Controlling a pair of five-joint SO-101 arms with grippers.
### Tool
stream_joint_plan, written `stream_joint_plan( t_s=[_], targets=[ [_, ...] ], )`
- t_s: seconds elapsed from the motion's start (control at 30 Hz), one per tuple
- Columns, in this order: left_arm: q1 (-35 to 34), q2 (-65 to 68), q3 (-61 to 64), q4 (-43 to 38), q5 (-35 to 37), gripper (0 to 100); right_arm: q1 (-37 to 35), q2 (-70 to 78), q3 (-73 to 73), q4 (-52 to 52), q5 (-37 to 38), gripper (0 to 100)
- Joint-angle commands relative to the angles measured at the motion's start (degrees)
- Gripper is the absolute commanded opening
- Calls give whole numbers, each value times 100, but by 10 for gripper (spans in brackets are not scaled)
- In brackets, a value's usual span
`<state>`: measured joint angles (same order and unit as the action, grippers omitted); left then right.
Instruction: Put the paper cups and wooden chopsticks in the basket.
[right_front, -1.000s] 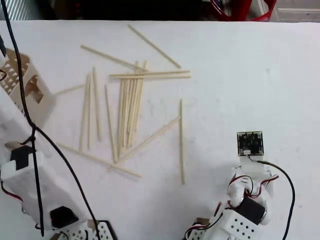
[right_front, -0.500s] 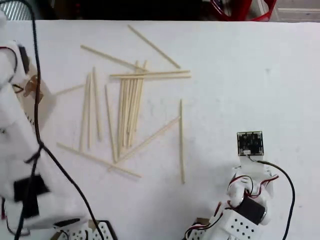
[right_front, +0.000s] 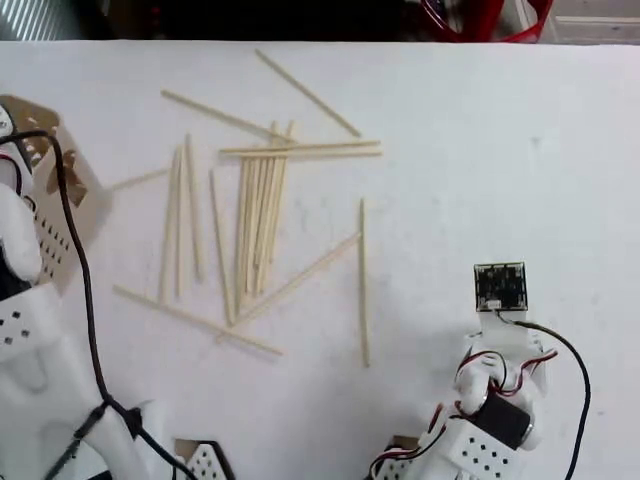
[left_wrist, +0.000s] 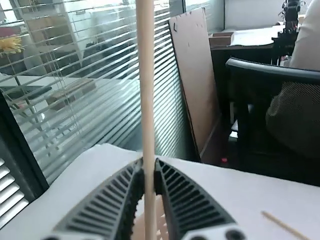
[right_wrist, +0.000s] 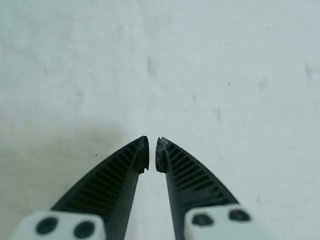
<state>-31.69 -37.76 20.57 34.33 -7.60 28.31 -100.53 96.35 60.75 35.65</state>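
Note:
In the left wrist view my left gripper (left_wrist: 149, 171) is shut on a wooden chopstick (left_wrist: 145, 75), which stands upright between its fingers. A pale bit of the basket (left_wrist: 159, 220) shows just below them. From above, the left arm (right_front: 22, 320) stands at the table's left edge, beside and partly over the pale perforated basket (right_front: 62, 195). Several loose chopsticks (right_front: 255, 215) lie scattered across the middle of the table. My right gripper (right_wrist: 152, 152) is shut on nothing, low over bare table. Its arm (right_front: 495, 400) is at the front right.
A black cable (right_front: 85, 300) runs along the left arm. One chopstick (right_front: 363, 280) lies closest to the right arm. The white table (right_front: 520, 150) is bare at the right. A red object (right_front: 480, 20) sits beyond the far edge.
The left arm has swung about at the table's left edge, first up over the basket, then back toward the front. The loose chopsticks and the right arm have not moved.

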Motion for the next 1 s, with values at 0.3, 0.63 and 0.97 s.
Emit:
stream_joint_plan(
  t_s=[0.3,0.63,0.97],
  targets=[
    [13,180,580,-1925,510,19,57,-4,62,-22,-9,45],
    [13,1112,624,-2145,501,20,57,-4,62,-22,-9,45],
    [13,1086,624,-1688,475,155,57,-4,62,-22,-9,45]
  ],
)
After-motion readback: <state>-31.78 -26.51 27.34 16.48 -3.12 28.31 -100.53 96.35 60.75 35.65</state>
